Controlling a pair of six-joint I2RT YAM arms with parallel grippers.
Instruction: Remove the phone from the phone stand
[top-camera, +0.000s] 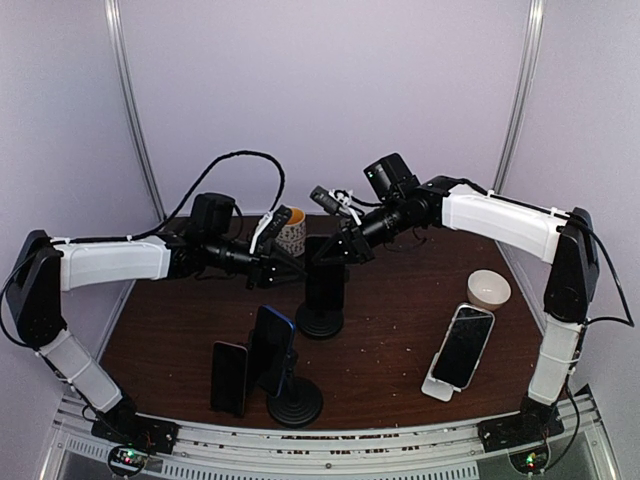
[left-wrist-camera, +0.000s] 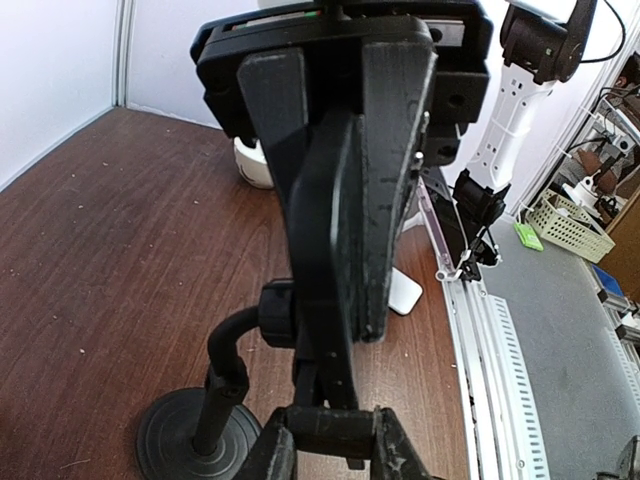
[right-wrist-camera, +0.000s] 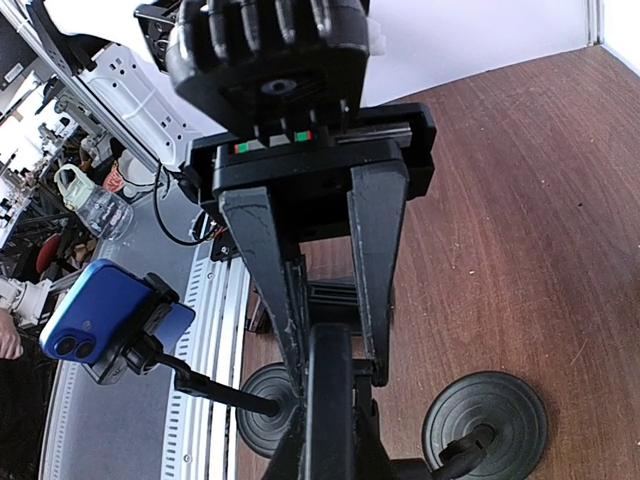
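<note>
A black phone (top-camera: 325, 278) stands upright in the middle phone stand (top-camera: 320, 322). My right gripper (top-camera: 336, 252) comes from the back right, and its fingers (right-wrist-camera: 265, 270) are shut on the phone's upper part (right-wrist-camera: 330, 410). The left wrist view shows the same fingers (left-wrist-camera: 395, 150) pressed against the phone (left-wrist-camera: 330, 220). My left gripper (top-camera: 290, 270) reaches in from the left. Its fingers (left-wrist-camera: 270, 455) are shut on the holder's lower bar (left-wrist-camera: 335, 428) beside the stand's bent neck (left-wrist-camera: 225, 350) and round base (left-wrist-camera: 180, 435).
A second stand (top-camera: 295, 400) at the front holds a blue phone (top-camera: 272, 345). A black phone (top-camera: 229, 375) lies beside it. A phone leans on a white stand (top-camera: 462, 345) at the right, near a white bowl (top-camera: 489, 289). A cup (top-camera: 291, 232) stands at the back.
</note>
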